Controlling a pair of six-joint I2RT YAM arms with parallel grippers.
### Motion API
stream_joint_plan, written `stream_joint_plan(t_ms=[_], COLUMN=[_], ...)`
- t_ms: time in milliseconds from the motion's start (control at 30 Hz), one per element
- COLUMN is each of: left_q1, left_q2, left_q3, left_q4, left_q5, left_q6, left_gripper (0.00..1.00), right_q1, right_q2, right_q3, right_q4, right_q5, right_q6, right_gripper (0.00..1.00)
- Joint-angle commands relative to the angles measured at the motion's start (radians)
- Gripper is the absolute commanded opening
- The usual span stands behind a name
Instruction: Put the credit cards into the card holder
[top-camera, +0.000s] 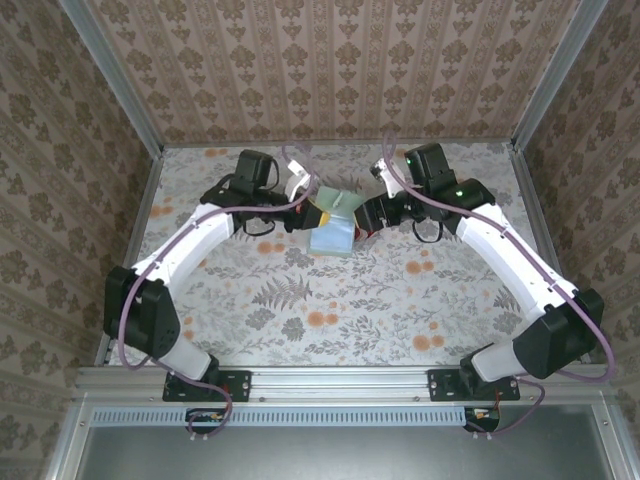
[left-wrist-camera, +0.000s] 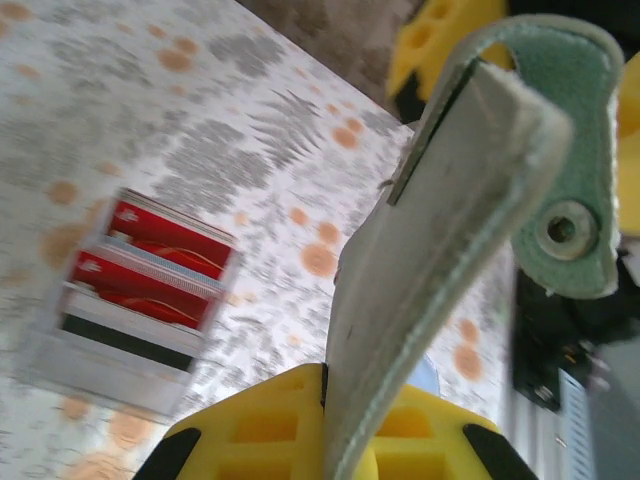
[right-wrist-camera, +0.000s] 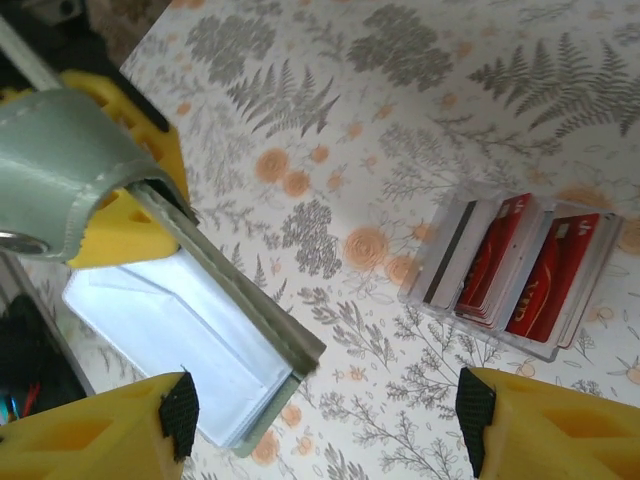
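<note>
Clamping the grey-green card holder (left-wrist-camera: 440, 220) aloft, the left end effector (left-wrist-camera: 330, 425) is closed tight; the right end effector (right-wrist-camera: 320, 430) stands open beside it, credit cards (right-wrist-camera: 510, 270) lying stacked in a clear case on the bench (right-wrist-camera: 400, 100).

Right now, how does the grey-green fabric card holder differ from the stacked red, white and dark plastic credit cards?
Pose: the card holder stands tilted, pinched in the left gripper; the credit cards lie flat on the floral table. State: the card holder is opened, flap raised; the credit cards are untouched. Colour: holder two-toned, cards striped. Both are thin rectangles.
</note>
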Motion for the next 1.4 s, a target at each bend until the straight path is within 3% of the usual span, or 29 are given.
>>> stream_joint_plan(t_ms=[0, 167, 300, 367, 433, 467, 500, 567, 700, 767, 867, 1000, 1367], left_q1=[0.002, 0.001, 0.001, 0.002, 0.003, 0.006, 0.012, 0.044, 0.186, 0.237, 0.253, 0.245, 0.196], left_q2=[0.043, 0.047, 0.045, 0.043, 0.04, 0.039, 0.034, -0.003, -0.148, -0.206, -0.267, -0.257, -0.204], left_q3=[0.051, 0.058, 0.077, 0.079, 0.075, 0.07, 0.061, -0.011, -0.272, -0.375, -0.458, -0.533, -0.581], left_q4=[-0.241, -0.251, -0.282, -0.284, -0.286, -0.281, -0.256, -0.091, 0.409, 0.572, 0.659, 0.82, 0.991], left_q5=[0.084, 0.113, 0.104, 0.115, 0.105, 0.095, 0.077, -0.004, -0.086, -0.093, -0.153, -0.1, -0.078], left_q6=[0.132, 0.138, 0.156, 0.159, 0.161, 0.157, 0.14, 0.002, -0.384, -0.519, -0.639, -0.828, -1.0], left_gripper=[0.05, 0.05, 0.05, 0.05, 0.07, 0.15, 0.33, 0.47, 0.59, 0.61, 0.63, 0.59, 0.56], right_q1=[0.012, 0.032, 0.063, 0.072, 0.072, 0.072, 0.067, 0.038, -0.004, 0.009, 0.046, 0.055, 0.044], right_q2=[-0.004, 0.063, 0.137, 0.151, 0.15, 0.145, 0.138, 0.125, 0.086, 0.052, -0.024, -0.071, -0.024], right_q3=[-0.008, 0.052, 0.103, 0.108, 0.101, 0.093, 0.081, 0.027, -0.17, -0.282, -0.474, -0.599, -0.565], right_q4=[-0.004, -0.062, -0.117, -0.118, -0.1, -0.082, -0.053, 0.051, 0.397, 0.561, 0.855, 1.109, 1.337], right_q5=[-0.106, -0.181, -0.188, -0.188, -0.189, -0.179, -0.162, -0.159, -0.148, -0.096, 0.013, 0.059, -0.059], right_q6=[-0.131, -0.157, -0.17, -0.167, -0.147, -0.129, -0.094, 0.008, 0.324, 0.482, 0.683, 0.806, 0.962], right_gripper=[0.71, 0.7, 0.63, 0.54, 0.32, 0.2, 0.12, 0.01, 0.0, 0.0, 0.0, 0.0, 0.0])
